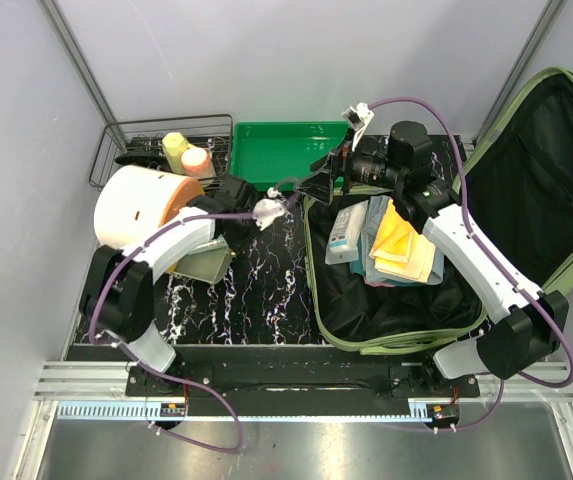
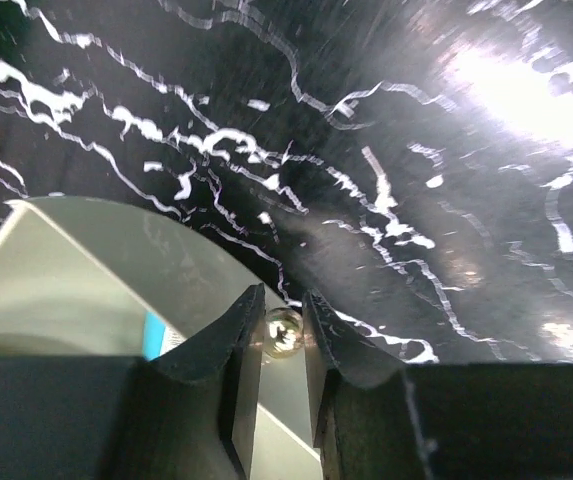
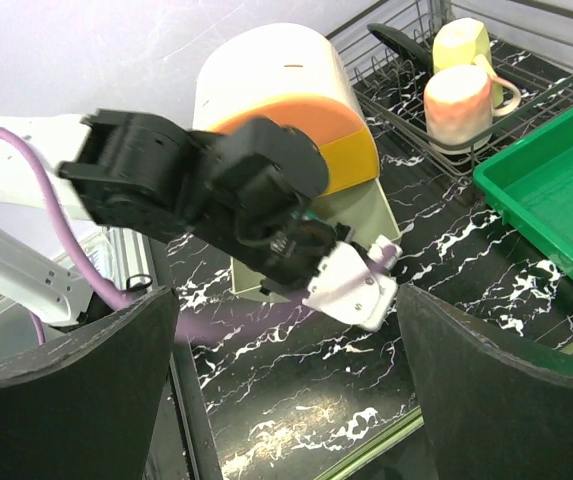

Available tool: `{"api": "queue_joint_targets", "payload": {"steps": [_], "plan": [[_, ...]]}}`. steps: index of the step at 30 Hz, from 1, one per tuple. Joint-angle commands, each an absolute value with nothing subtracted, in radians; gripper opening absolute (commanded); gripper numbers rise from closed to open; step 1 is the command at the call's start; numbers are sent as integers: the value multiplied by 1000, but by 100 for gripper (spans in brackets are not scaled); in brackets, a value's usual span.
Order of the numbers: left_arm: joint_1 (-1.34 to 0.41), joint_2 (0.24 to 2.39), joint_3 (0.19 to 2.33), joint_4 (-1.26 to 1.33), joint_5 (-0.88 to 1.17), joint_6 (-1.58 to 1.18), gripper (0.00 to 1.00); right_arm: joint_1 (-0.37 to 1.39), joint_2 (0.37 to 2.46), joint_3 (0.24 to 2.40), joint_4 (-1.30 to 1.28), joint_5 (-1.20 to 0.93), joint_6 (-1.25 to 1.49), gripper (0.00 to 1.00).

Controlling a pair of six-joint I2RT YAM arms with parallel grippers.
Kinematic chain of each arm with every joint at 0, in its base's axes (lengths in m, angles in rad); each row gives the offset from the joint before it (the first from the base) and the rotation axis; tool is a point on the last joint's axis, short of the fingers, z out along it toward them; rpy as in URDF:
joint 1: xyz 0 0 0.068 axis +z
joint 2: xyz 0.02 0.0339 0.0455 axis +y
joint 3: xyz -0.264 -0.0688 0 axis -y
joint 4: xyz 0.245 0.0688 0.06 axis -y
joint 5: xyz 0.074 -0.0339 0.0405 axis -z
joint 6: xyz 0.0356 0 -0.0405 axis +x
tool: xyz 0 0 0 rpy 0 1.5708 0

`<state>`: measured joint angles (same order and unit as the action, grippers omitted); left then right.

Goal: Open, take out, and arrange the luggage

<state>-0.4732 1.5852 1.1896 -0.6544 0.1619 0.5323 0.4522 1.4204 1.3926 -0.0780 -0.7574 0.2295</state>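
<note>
Your left gripper (image 2: 282, 300) sits low over the bench (image 2: 416, 200), jaws a narrow slit apart at the edge of a pale box (image 2: 76, 280); you cannot tell whether they pinch anything. Your right gripper (image 3: 284, 300) is spread wide, released. The luggage (image 1: 386, 312) lies open at the right, its lid raised on the right side.

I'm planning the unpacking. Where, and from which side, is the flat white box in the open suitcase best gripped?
Probably from straight above, with the jaws across its narrow width near mid-length. The white box lies flat in the luggage. It is long and slim, and sits between the suitcase rim and the folded cloth pile, so a sideways approach looks blocked.
</note>
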Motion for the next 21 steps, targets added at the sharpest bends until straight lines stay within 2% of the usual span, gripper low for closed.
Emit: {"api": "queue_joint_targets", "payload": {"steps": [1,8,21], "plan": [[-486,1669,1249,-696,-81,597,26,440,1367,1394,-80,-738,207,100],[-463,1738,1253,-703,-363,787,25,436,1364,1390,-91,-736,199,100],[-353,1810,1238,-677,-488,997,32,431,1351,1385,-97,-726,193,100]]}}
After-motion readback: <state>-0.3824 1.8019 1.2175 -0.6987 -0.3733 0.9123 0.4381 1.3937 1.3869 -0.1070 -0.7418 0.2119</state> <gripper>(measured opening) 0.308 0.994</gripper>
